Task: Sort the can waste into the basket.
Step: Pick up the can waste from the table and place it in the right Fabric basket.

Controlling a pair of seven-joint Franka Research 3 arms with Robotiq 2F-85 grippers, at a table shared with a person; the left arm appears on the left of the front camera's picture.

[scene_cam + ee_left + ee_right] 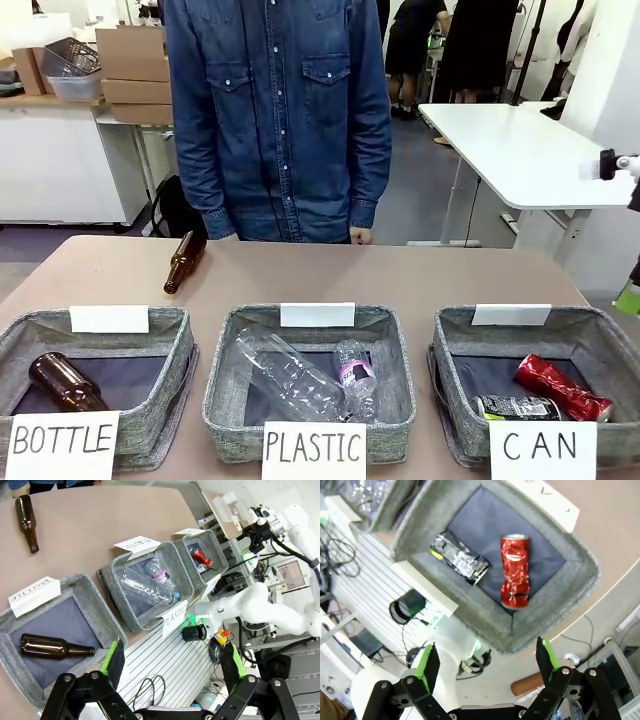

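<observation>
The basket (455, 335) with the "CAN" card stands at the front right of the table. A dented red can (562, 387) and a dark printed can (517, 407) lie inside it. In the right wrist view my right gripper (487, 661) hangs open and empty above the basket (555, 611), over its near rim, with the red can (515, 570) and the dark can (459, 557) on the lining below. My left gripper (173, 660) is open and empty, off the table's near edge beside the "BOTTLE" bin (90, 587). The can basket (216, 545) and red can (201, 558) sit farther off.
A "PLASTIC" bin (225, 380) in the middle holds clear bottles. The "BOTTLE" bin (175, 345) on the left holds a brown bottle (65, 383). Another brown bottle (184, 262) lies on the table near a person in a denim shirt (280, 120).
</observation>
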